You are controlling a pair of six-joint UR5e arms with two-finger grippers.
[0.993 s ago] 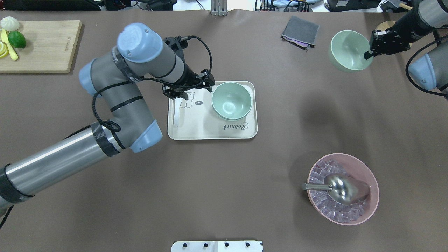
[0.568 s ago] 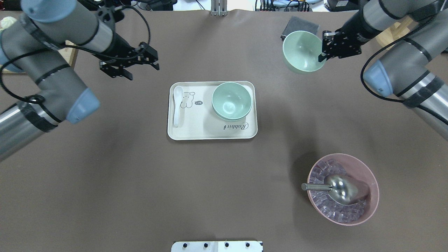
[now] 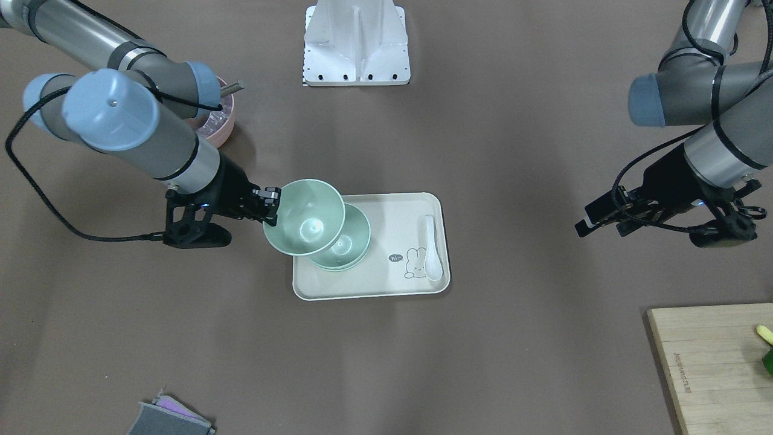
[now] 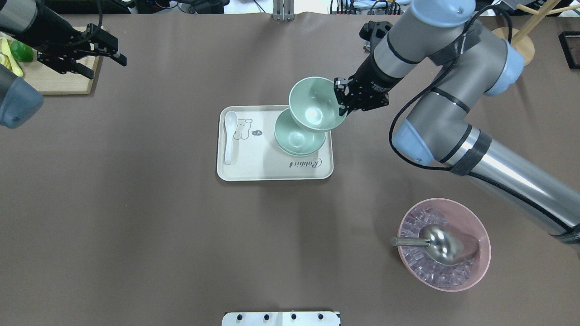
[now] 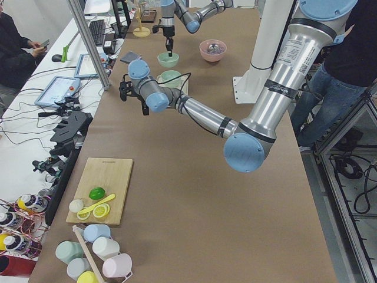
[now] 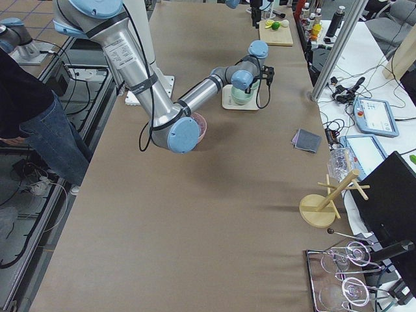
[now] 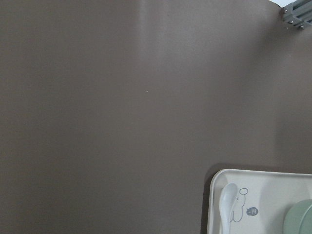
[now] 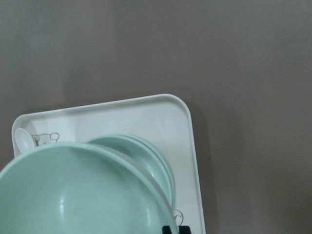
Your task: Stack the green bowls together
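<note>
Narrow pinch of right gripper (image 4: 340, 97) on the 3 o'clock rim (overhead clock) of the carried green bowl (image 4: 312, 105); bowl aloft, overlapping the 1 o'clock edge of the nested green bowls (image 4: 294, 140) at the 3 o'clock end of the tray (image 4: 253, 171). Rim grip presumably to leave the underside free for seating in the stack; not yet centred or seated. At the tray's 9 o'clock end, spoon (image 4: 229, 136), apart from the stack. Spread wide and empty, left gripper (image 3: 601, 225) out at 10 o'clock by the cutting board (image 4: 59, 81), likely to clear the approach. Versus 0.6 s ago: carried bowl in from well off the tray at 1 o'clock; left arm farther out.
</note>
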